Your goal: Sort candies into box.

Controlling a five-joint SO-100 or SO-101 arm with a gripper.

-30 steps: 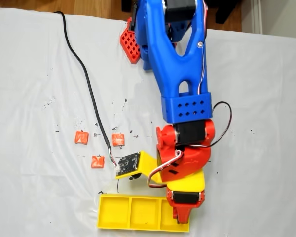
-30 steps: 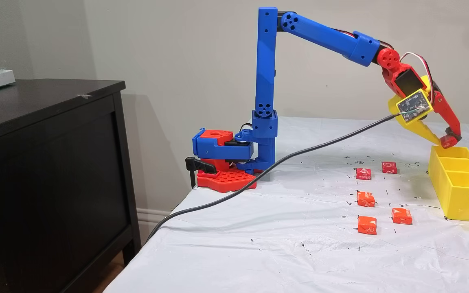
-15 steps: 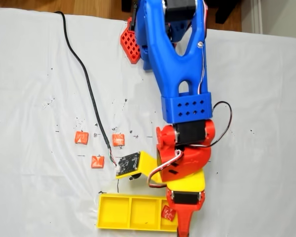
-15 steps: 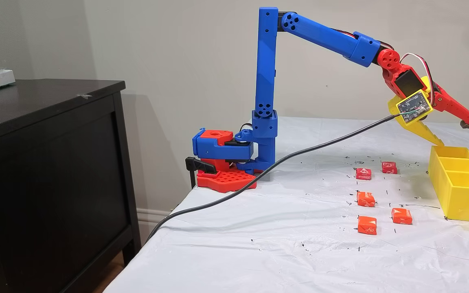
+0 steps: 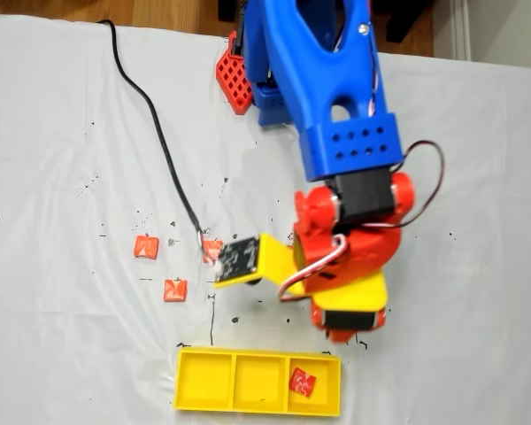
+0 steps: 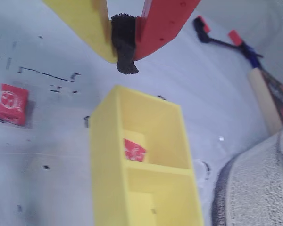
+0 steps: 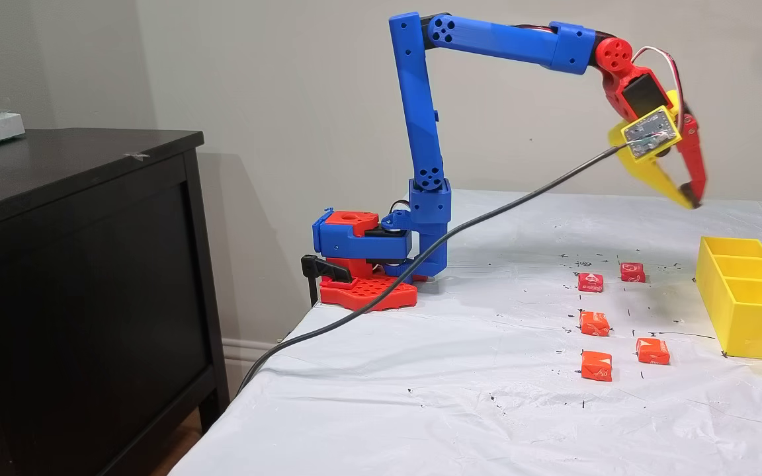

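Candy (image 5: 302,382): red, white marks, flat in the box's right end compartment in the fixed view
Box (image 5: 203,404): yellow, three compartments, on worktop
Claw (image 6: 123,66): closed, empty, raised above box

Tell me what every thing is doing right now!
Red-and-yellow end effector: shut, empty, raised above the table.
Long yellow plastic three-compartment tray: one end compartment holds a candy.
Red wrapped candy: lying inside the tray.
Three orange wrapped candies: loose on the white sheet.
Two red wrapped candies: loose, unsorted.
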